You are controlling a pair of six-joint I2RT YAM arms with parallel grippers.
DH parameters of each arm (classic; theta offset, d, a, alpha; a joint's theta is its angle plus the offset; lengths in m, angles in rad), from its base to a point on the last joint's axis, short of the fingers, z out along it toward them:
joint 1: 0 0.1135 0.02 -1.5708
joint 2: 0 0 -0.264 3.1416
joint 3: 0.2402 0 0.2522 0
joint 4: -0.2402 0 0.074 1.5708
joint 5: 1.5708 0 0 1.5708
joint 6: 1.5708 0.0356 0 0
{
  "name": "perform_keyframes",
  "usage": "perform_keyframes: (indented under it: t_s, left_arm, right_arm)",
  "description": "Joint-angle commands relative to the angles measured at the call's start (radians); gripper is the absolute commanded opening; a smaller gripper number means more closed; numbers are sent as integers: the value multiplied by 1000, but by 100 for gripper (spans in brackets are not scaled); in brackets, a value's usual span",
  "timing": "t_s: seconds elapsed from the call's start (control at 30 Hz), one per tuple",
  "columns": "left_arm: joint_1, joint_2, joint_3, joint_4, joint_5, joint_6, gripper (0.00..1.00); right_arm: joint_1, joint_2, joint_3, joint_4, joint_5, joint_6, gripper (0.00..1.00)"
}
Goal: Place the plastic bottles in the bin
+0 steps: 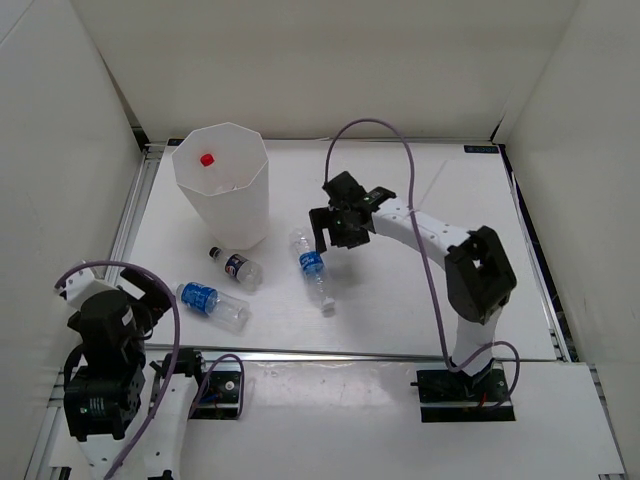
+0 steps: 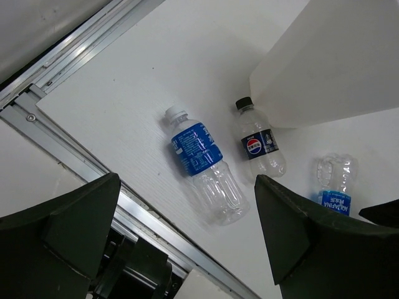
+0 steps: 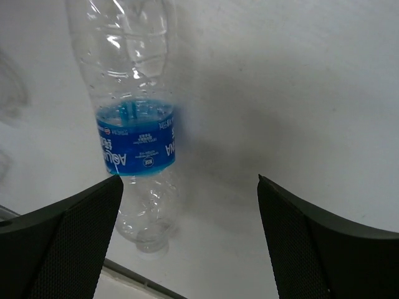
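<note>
Right fingers (image 3: 56, 249) wide apart, empty | near blue-labelled bottle (image 3: 134, 143) | left fingers (image 2: 56, 243) wide, empty

Surroundings, as I see them from the overhead camera. A white table (image 1: 400, 300) sits inside a white enclosure made up of a back wall (image 1: 330, 60), a left wall (image 1: 50, 150) and a right wall (image 1: 600, 150). An aluminium rail (image 1: 350, 354) runs along the table's near edge. A second rail (image 1: 135, 200) runs along its left edge and a dark strip (image 1: 535, 260) along its right edge. A small blue label (image 1: 482, 149) sits at the far right corner. A white board (image 1: 330, 420) lies nearer to me than the near rail. In my left wrist view, a screw head (image 2: 27, 117) shows on a rail section crossing diagonally; I cannot tell which rail. In my right wrist view, a soft grey shadow (image 3: 249, 143) lies on the tabletop.
</note>
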Motion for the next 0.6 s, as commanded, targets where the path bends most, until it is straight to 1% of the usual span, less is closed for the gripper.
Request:
perform_keyframes:
  t_s: [0.0, 0.13, 0.23, 0.37, 0.57]
  left_arm:
    - [-6, 28, -6, 3, -16, -3, 100]
    - [-6, 28, -6, 3, -16, 6, 100]
    - [-6, 28, -6, 3, -5, 6, 100]
    - [-6, 28, 4, -8, 4, 6, 100]
    - [-6, 28, 14, -8, 14, 15, 100]
  right_arm:
    - [37, 39, 83, -43, -58, -50, 91]
    - [37, 140, 157, -78, -58, -70, 91]
    - [37, 153, 166, -66, -93, -70, 93]
    - [47, 153, 156, -23, -136, -79, 100]
    - [56, 208, 156, -23, -136, -79, 100]
